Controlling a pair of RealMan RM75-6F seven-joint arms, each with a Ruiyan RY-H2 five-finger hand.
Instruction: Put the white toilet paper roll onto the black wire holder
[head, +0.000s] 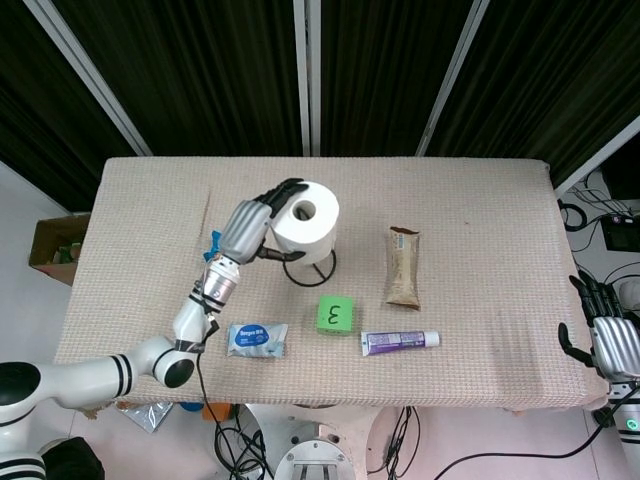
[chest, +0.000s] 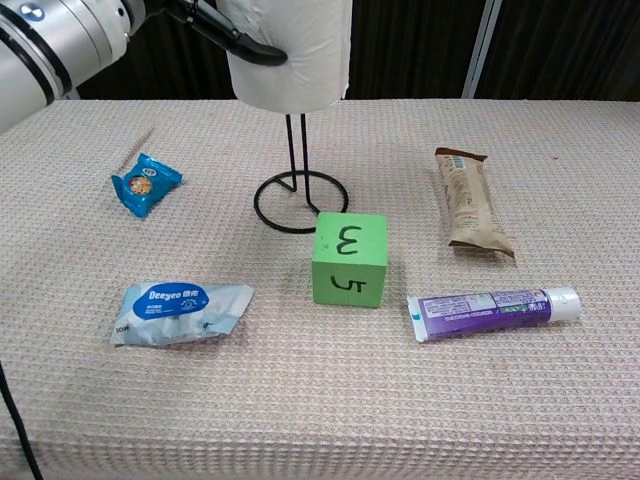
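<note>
The table, covered in a beige woven cloth, is carrying everything; the left arm is reaching across it from the near-left corner toward the middle. The white toilet paper roll is sitting upright on the stem of the black wire holder, raised above the ring base with a length of bare stem showing below it in the chest view. The left hand is gripping the roll from its left side, fingers curling over the top edge and a dark finger wrapping across the front of the paper; the roll is lying just right of the palm, touching it. The right hand is hanging off the table's right end, well apart from everything, holding nothing, fingers loosely apart. A brown snack bar wrapper is lying right of the holder; a purple toothpaste tube is lying nearer the front edge; a green cube is standing just in front of the ring base; a pale blue wipes pack is lying front-left; a small blue packet is lying left of the holder.
</note>
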